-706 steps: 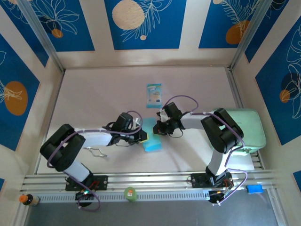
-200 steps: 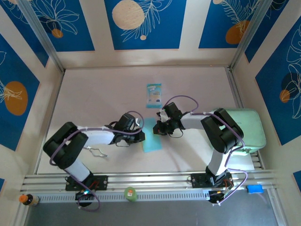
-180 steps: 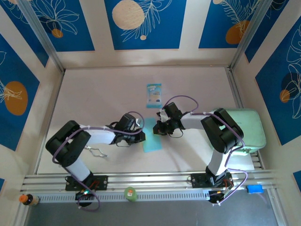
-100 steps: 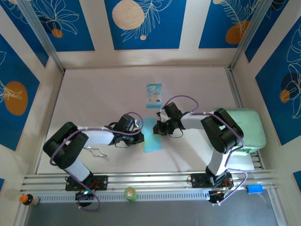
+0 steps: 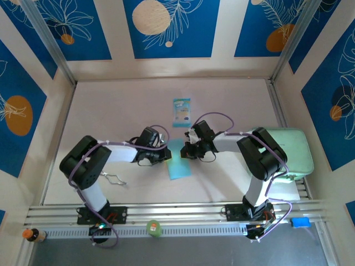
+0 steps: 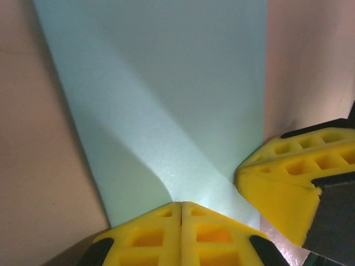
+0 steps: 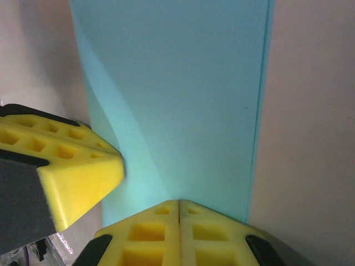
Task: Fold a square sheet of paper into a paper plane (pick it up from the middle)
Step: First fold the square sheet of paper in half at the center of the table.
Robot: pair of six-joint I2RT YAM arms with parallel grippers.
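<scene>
seen from above, left to right: the left arm (image 5: 105, 155) reaches across the pale table (image 5: 111, 111) toward the middle, and the left gripper (image 5: 166, 156) sits low at the left edge of the light-blue sheet of paper (image 5: 178, 165). the sheet lies flat on the table between the two arms, folded into a narrow strip that runs from the grippers both toward the arm bases and away from them. in the left wrist view the gripper's yellow fingers (image 6: 144, 238) are pressed together with no gap, their tips touching one long side of the paper, where a soft crease runs diagonally up from them; whether any paper is pinched between them cannot be told. farther out on the table, apart from the strip, lies a small teal-and-white packet (image 5: 181, 112). the right gripper (image 5: 186, 151) meets the strip from the other side, just beside the left one, near the strip's middle. the right wrist view shows its yellow fingers (image 7: 216, 233) likewise closed tight against each other at the paper's edge, with one of the left gripper's fingers touching the strip's side at the picture's left. the right arm (image 5: 255, 149) bends back to its base, and a pale green rounded pad (image 5: 297, 149) rests at the table's right edge.
</scene>
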